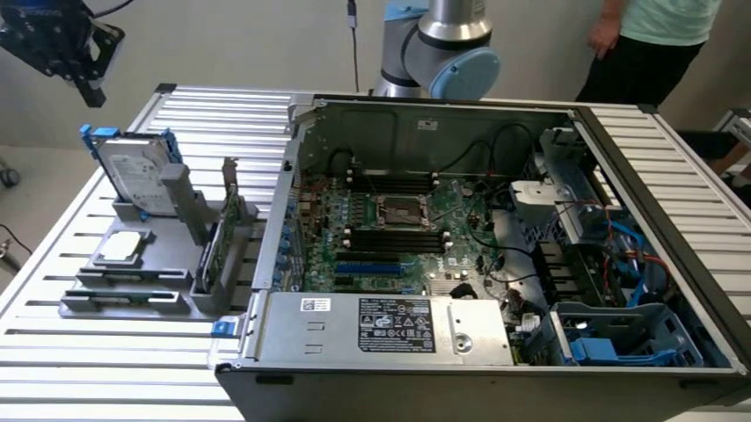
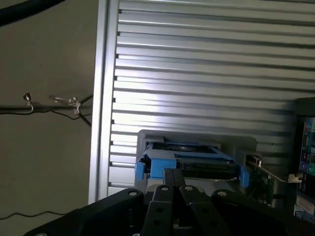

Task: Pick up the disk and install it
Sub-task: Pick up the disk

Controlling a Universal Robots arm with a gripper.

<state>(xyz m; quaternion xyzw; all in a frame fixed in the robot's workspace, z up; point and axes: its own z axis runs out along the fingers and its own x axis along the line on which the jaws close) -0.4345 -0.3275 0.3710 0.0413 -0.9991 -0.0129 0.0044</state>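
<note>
The disk [image 1: 133,170], silver-grey with a white label and a blue carrier, stands on edge in a grey holder [image 1: 164,224] at the exterior view's left, on the slatted table. My gripper [image 1: 91,95] hangs in the air above and a little behind it, apart from it, its fingers shut with nothing between them. In the wrist view the disk's [image 2: 184,158] blue-framed upper edge shows straight past the closed fingertips of the gripper [image 2: 176,176].
The open computer case [image 1: 493,237] with its motherboard takes up the table's middle and the exterior view's right, with blue bays [image 1: 622,338] in its near corner. A small silver chip [image 1: 123,246] and a green circuit card [image 1: 229,224] sit by the holder. A person [image 1: 657,44] stands behind the table.
</note>
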